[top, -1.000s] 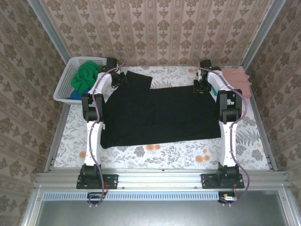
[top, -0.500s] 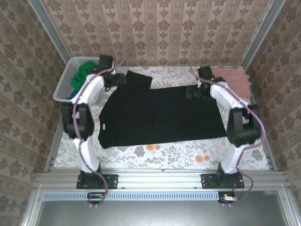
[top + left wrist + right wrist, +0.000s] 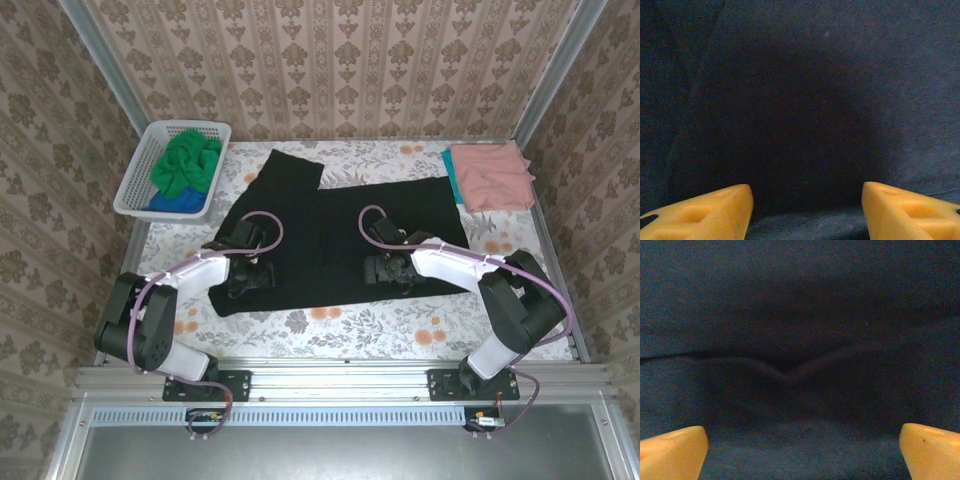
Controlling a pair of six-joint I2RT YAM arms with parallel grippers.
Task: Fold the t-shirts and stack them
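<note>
The black t-shirt (image 3: 340,230) is lying spread on the table (image 3: 420,330). The left fingers (image 3: 705,212) are standing apart and the right fingers (image 3: 672,452) wide, both holding nothing. They should be pinching the near edge together, so the fold goes straight.

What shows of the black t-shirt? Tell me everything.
The black t-shirt, soft matte cotton by its look, lies spread flat on the flowered table, one sleeve jutting toward the far left. A shallow wrinkle crosses it before the right gripper. That and the left gripper, both open, sit low over its near half.
</note>
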